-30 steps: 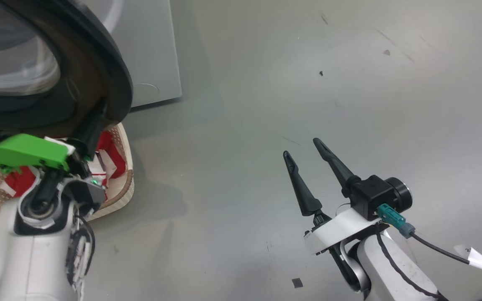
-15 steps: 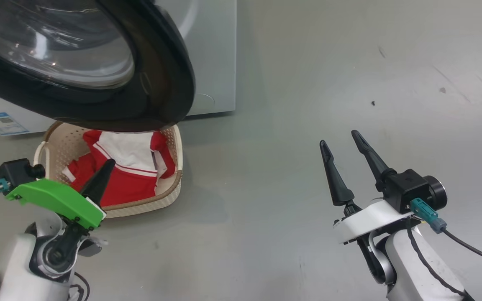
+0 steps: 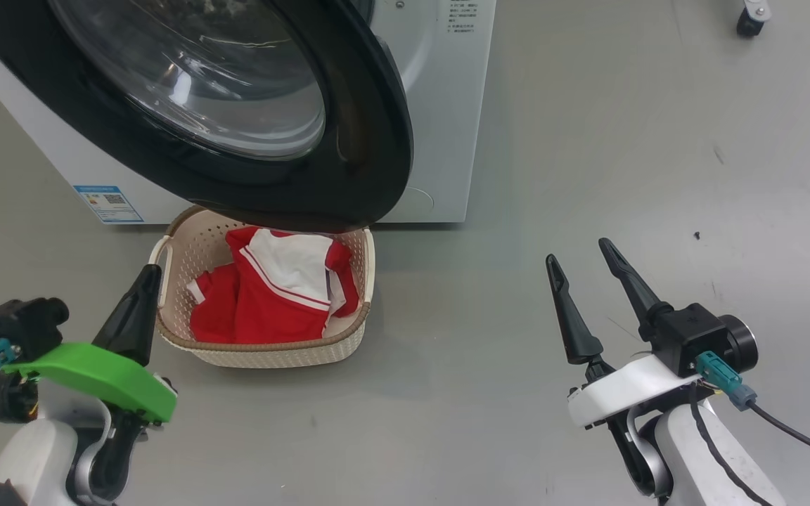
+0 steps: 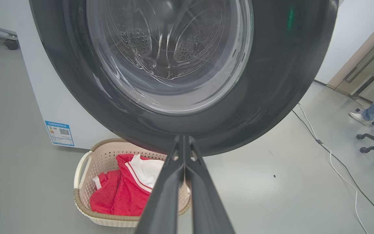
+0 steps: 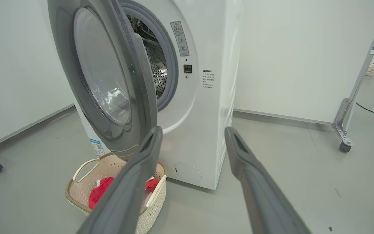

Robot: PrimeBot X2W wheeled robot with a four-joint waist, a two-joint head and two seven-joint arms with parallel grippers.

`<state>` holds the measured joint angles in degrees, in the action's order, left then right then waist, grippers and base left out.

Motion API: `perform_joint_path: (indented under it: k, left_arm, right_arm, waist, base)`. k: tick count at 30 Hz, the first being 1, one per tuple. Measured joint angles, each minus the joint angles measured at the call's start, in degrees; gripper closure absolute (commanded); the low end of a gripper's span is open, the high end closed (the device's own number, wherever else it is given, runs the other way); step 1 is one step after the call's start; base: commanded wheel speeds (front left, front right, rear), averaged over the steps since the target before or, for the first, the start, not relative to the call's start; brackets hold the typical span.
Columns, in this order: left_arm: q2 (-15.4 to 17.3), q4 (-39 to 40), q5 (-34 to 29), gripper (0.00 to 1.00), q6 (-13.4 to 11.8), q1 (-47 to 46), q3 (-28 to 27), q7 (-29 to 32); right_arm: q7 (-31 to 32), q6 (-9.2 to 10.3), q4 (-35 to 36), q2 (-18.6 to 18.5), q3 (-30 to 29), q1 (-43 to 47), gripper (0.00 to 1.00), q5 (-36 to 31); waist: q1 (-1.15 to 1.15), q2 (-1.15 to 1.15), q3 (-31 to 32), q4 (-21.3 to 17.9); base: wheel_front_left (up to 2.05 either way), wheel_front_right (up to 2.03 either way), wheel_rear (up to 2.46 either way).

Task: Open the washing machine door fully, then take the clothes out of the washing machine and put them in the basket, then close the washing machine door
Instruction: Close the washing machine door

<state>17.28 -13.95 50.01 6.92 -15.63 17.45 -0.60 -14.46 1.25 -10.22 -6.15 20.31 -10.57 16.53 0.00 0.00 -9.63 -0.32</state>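
- Below the washing machine door, left claw, pressed together, has come off it; right claw spread.
- Done: clothes in basket; door ajar, closing push remains.

Two claws are counted: the left claw and the right claw. Beyond the left claw, one washing machine with one door and one blue label is counted. Just ahead of its tip, one basket is counted, with one garment inside.
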Motion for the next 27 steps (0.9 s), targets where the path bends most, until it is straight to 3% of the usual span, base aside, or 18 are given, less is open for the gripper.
perform_joint_path:
  k: [11, 17, 18, 19, 20, 21, 22, 27]
  left_arm:
    - [-0.59, -0.07, -4.32, 1.00, -0.01, 6.41, -2.55, -14.16]
    - [-0.63, -0.09, -7.61, 0.97, -0.26, 8.11, -2.80, -14.13]
    - [-0.65, -0.04, -8.44, 0.76, -0.58, 8.19, -2.82, -14.12]
    - [-0.69, 0.02, -9.13, 0.76, -0.65, 8.29, -2.85, -14.12]
    - [-0.74, 0.08, -9.69, 0.57, -0.67, 8.43, -2.85, -14.12]
    - [-0.81, 0.14, -10.12, 0.15, -0.86, 8.58, -2.87, -14.12]
    - [-0.93, 0.19, -10.54, 0.00, -1.13, 8.67, -2.88, -14.11]
    - [-1.92, 0.89, -12.20, 0.00, -1.34, 9.03, -3.25, -14.11]
  right_arm:
    - [0.00, -0.83, 0.00, 0.35, -0.22, 0.78, 0.00, -0.55]
    - [0.00, -0.85, 0.01, 0.38, -0.88, 2.01, 0.00, -0.57]
    - [0.00, -0.85, 0.01, 0.42, -0.98, 2.01, 0.00, -0.62]
    - [0.00, -0.85, 0.01, 0.46, -1.07, 2.01, 0.00, -0.81]
    - [0.00, -0.85, 0.02, 0.53, -1.15, 2.02, 0.00, -1.15]
    - [0.00, -0.85, 0.03, 0.59, -1.22, 2.03, 0.00, -1.29]
    - [0.00, -0.85, 0.03, 0.63, -1.26, 2.07, 0.00, -1.53]
    - [0.00, -1.16, 0.08, 0.75, -1.52, 2.66, 0.00, -1.63]
  waist:
    - [0.00, 0.00, 2.22, 0.90]
    - [0.00, 0.00, 2.80, 0.82]
    - [0.00, 0.00, 2.82, 0.83]
    - [0.00, 0.00, 2.85, 0.86]
    - [0.00, 0.00, 2.87, 0.89]
    - [0.00, 0.00, 2.88, 0.92]
    - [0.00, 0.00, 2.89, 0.96]
    - [0.00, 0.00, 2.91, 1.15]
  base:
    - [0.00, 0.00, 0.00]
    - [0.00, 0.00, 0.00]
    - [0.00, 0.00, 0.00]
    - [0.00, 0.00, 0.00]
    - [0.00, 0.00, 0.00]
    - [0.00, 0.00, 0.00]
    - [0.00, 0.00, 0.00]
    - [0.00, 0.00, 0.00]
